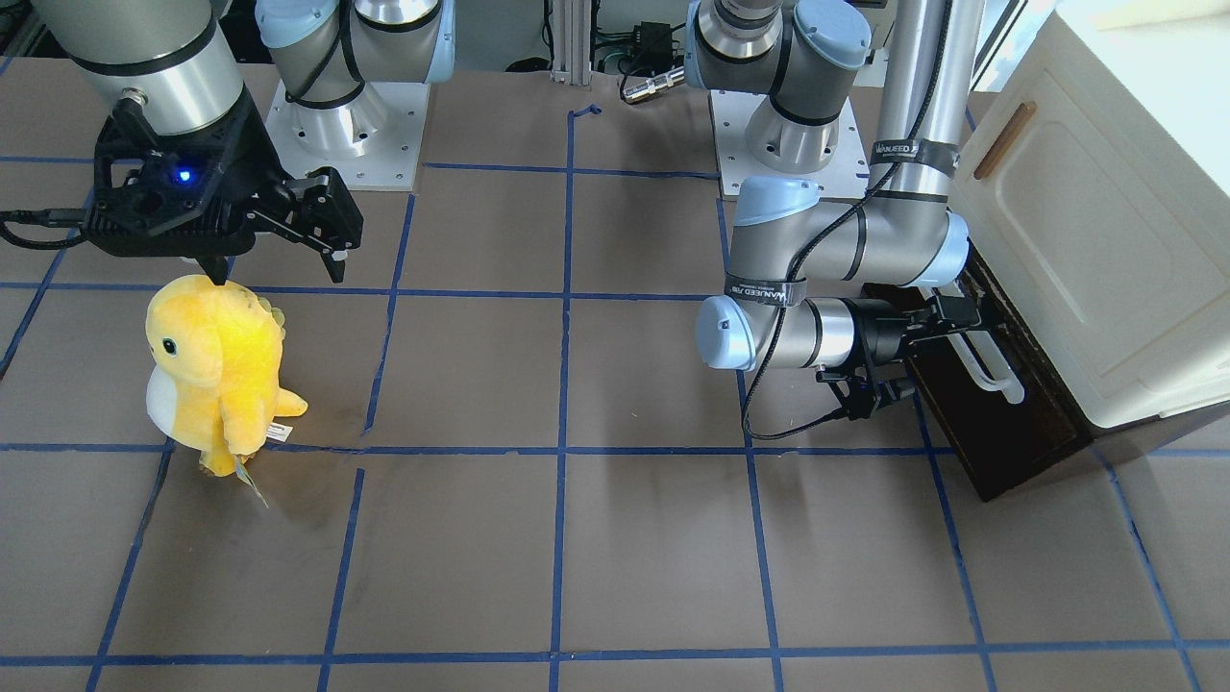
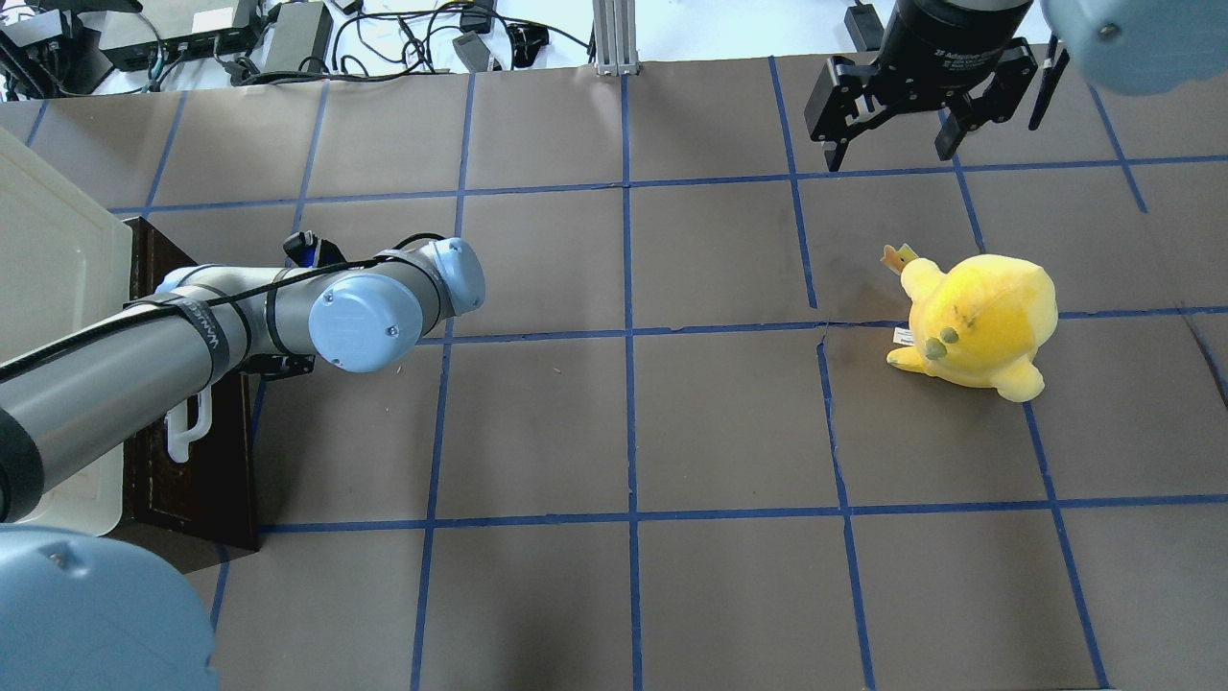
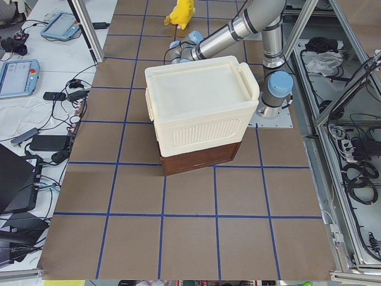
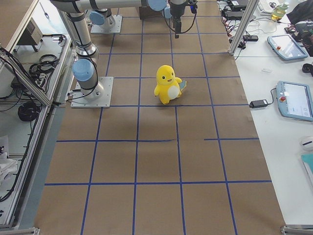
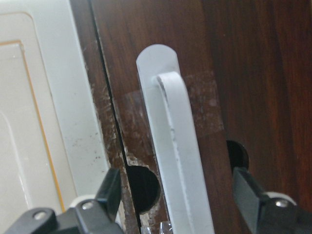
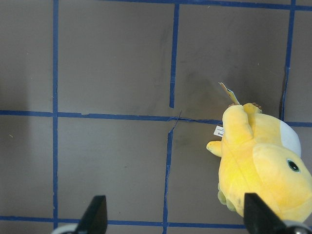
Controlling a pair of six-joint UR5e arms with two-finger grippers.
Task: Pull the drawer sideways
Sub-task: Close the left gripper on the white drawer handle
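Drawer (image 1: 1009, 437) sits on the brown, blue-gridded table (image 1: 653, 538), its white handle (image 5: 178, 146) inside the wide-open left hand (image 5: 179, 184).

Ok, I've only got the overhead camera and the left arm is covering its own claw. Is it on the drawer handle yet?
Observer: Not gripping. The wrist camera shows the left claw open, straddling the white handle of the drawer, with gaps on both sides.
Operator: And is that yellow toy lying down?
Observer: No. The right side camera shows the toy standing upright.
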